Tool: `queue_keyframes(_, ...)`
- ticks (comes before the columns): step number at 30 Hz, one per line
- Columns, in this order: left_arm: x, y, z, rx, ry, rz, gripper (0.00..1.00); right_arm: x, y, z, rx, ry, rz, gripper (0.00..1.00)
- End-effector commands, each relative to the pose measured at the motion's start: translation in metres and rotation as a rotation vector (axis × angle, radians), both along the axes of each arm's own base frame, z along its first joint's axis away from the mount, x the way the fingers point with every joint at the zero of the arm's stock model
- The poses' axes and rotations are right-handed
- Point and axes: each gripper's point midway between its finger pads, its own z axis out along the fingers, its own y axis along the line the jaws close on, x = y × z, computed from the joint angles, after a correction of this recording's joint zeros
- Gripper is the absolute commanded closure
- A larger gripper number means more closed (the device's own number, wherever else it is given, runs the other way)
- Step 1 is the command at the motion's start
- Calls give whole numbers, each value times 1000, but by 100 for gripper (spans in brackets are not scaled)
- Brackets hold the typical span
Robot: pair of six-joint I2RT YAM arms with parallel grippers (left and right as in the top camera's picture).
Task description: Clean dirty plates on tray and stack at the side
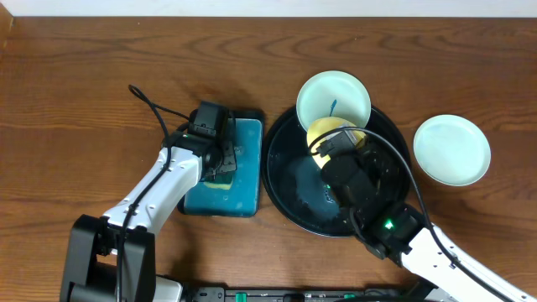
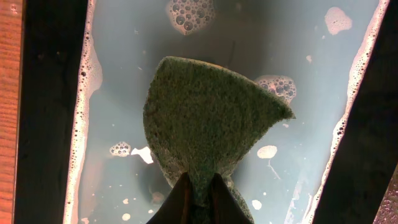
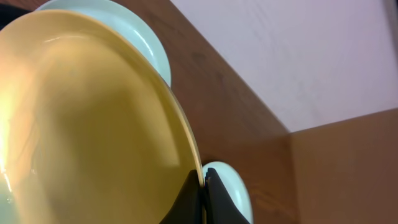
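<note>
The yellow plate (image 3: 81, 124) is held tilted by its rim between the nearly closed fingers of the right gripper (image 3: 200, 186), above the round black tray (image 1: 285, 180). Just beyond this gripper a smeared mint plate (image 1: 334, 99) is seen. Another mint plate (image 1: 451, 149) lies off the tray to its right. A green sponge (image 2: 211, 118) is pinched tight by the left gripper (image 2: 200, 182) over soapy water (image 2: 124, 62).

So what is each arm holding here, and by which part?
The left fingers pinch a green sponge by its narrow end, above soapy water. The right fingers grip the yellow plate by its rim.
</note>
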Motion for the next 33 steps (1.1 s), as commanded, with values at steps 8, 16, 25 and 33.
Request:
queue_keyframes(8, -1, 3, -2, 10, 5, 4, 93, -1, 0, 34, -227, -99, 8, 99)
queue_keyframes(16, -1, 3, -2, 10, 5, 4, 93, -4, 6, 42, -269, -120, 25, 99)
queue_keyframes(25, -1, 3, -2, 10, 5, 4, 92, -3, 5, 44, -269, -129, 16, 99)
queue_keyframes(33, -1, 3, -2, 10, 5, 4, 92, -3, 5, 44, -269, -129, 16, 99)
